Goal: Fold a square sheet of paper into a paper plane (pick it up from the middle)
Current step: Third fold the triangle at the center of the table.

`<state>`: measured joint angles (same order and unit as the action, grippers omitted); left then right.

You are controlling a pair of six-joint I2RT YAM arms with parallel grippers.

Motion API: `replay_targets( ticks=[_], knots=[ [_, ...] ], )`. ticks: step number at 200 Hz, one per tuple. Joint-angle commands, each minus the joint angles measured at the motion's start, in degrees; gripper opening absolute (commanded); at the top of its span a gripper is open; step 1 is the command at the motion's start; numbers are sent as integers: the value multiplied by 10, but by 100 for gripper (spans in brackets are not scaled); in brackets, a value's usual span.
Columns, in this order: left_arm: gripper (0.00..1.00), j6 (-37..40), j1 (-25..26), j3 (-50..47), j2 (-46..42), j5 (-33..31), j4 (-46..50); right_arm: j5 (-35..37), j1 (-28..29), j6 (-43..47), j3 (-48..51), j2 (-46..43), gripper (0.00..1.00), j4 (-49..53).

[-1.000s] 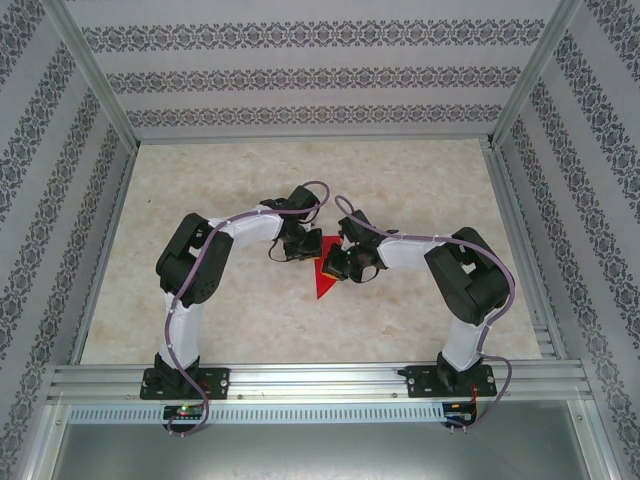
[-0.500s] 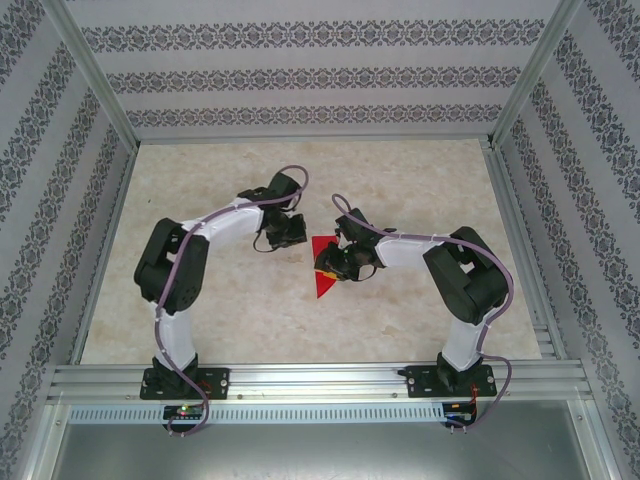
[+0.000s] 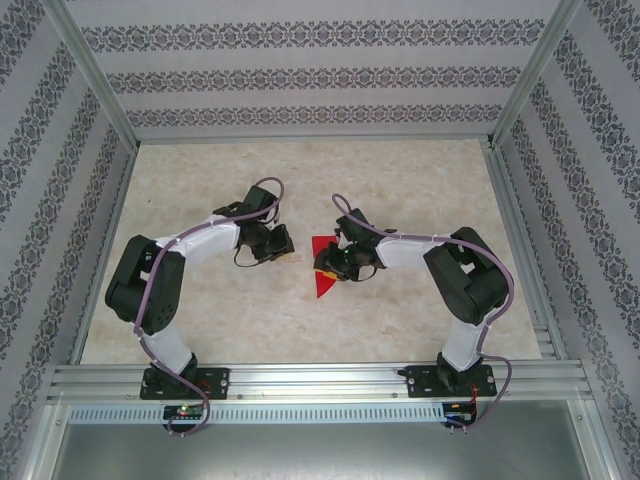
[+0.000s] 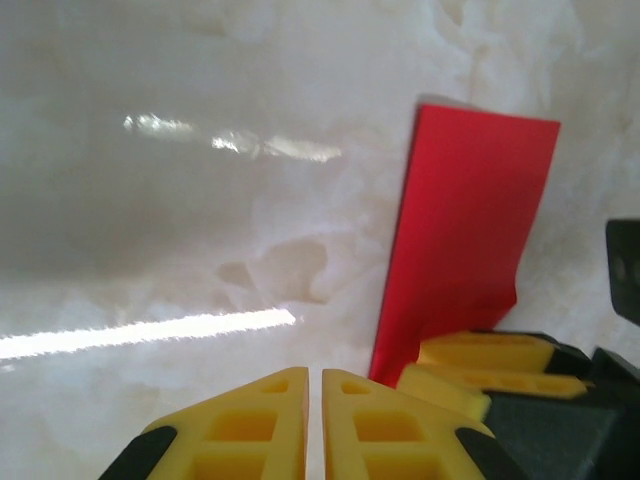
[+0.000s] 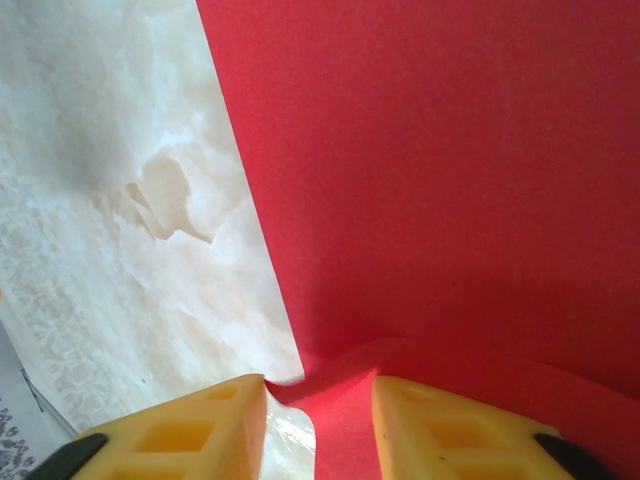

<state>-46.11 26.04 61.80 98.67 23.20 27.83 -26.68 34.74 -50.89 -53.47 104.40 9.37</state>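
Observation:
The square sheet of paper lies folded as a slim red paper plane [image 3: 322, 282] on the marble table, its sharp tip toward the near edge. My right gripper [image 3: 327, 262] sits low over its middle. In the right wrist view the jaws [image 5: 320, 400] stand apart, open, astride the red paper [image 5: 450, 180], whose edge lifts in a small ripple between them. My left gripper [image 3: 281, 244] is off to the left of the plane, apart from it. Its yellow fingers [image 4: 314, 400] are shut with nothing between them, and the plane [image 4: 465, 220] lies just right of them.
The table [image 3: 200, 300] is pale marble, fenced by an aluminium frame [image 3: 510, 100] and patterned walls. The right gripper's yellow fingers [image 4: 480, 365] show close beside the left one. Bare tabletop spreads to the far side and to both sides of the arms.
The left arm has drawn back to the left, away from the paper plane. The right gripper has opened its jaws and stays at the plane's middle.

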Motion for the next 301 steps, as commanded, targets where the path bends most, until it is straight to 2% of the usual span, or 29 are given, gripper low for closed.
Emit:
replay_targets(
  ticks=[1, 18, 41, 72, 126, 202, 216, 253, 301],
  knots=[
    [13, -36, 15, -26, -26, 46, -65, 25, -5, 5, 20, -2, 30, 16],
    [13, -50, 29, -42, -34, 56, -84, 23, -6, 7, 22, -2, 25, 14],
    [12, -62, 47, -53, -37, 57, -95, 24, -7, 9, 22, -3, 24, 14],
    [12, -82, 66, -75, -37, 59, -117, 26, -7, 11, 23, -7, 37, 13],
    [10, -123, 87, -112, -39, 53, -161, 10, -18, 1, 42, -17, 37, -18],
    [10, -141, 99, -120, -34, 54, -187, 4, -21, -1, 52, -15, 27, -34],
    [10, -145, 103, -121, -34, 55, -192, 4, -22, 0, 52, -12, 18, -32],
    [9, -155, 114, -125, -30, 63, -213, 6, -21, -1, 53, -10, 7, -28],
    [9, -169, 139, -121, -8, 77, -236, 9, -21, -4, 53, -8, 6, -29]
  ],
)
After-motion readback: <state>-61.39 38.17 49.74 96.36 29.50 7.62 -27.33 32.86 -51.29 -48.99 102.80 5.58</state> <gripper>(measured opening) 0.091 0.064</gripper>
